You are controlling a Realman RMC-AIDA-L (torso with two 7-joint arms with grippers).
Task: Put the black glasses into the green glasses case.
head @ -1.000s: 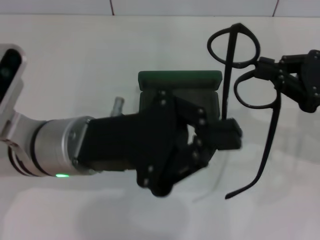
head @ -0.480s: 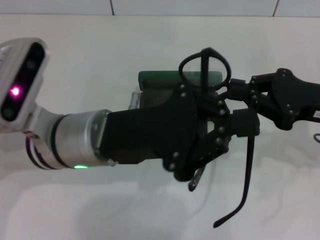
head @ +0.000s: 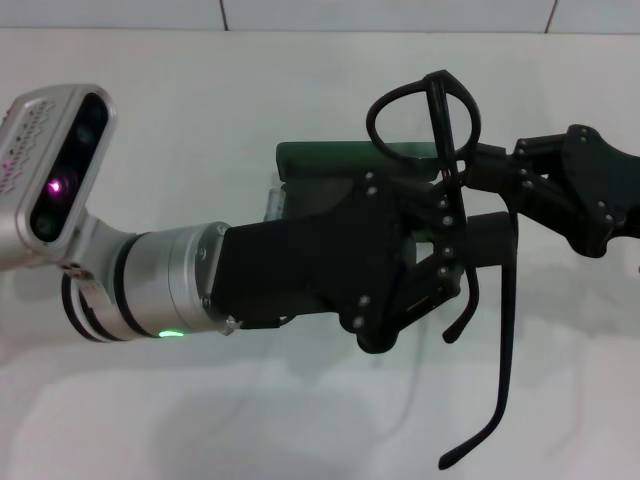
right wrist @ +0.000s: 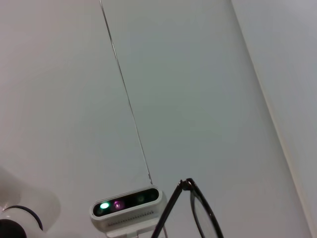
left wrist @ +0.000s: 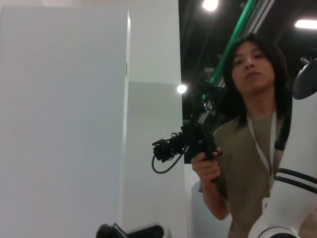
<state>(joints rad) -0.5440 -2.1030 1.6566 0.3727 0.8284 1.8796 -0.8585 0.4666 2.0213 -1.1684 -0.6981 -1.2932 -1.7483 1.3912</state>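
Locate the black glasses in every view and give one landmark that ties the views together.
Head view: black glasses right of centre, held up by both grippers over the green glasses case.
Left wrist view: not in it.
Right wrist view: rim and temple at the lower edge.
Shared landmark: the left wrist camera, also.

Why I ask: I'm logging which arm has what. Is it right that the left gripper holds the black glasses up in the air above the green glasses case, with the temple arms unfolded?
Not quite: the head view shows both grippers, not just the left, holding the black glasses. The left gripper sits over the green glasses case. The rest stands: the glasses are up above the case, temple arms unfolded.
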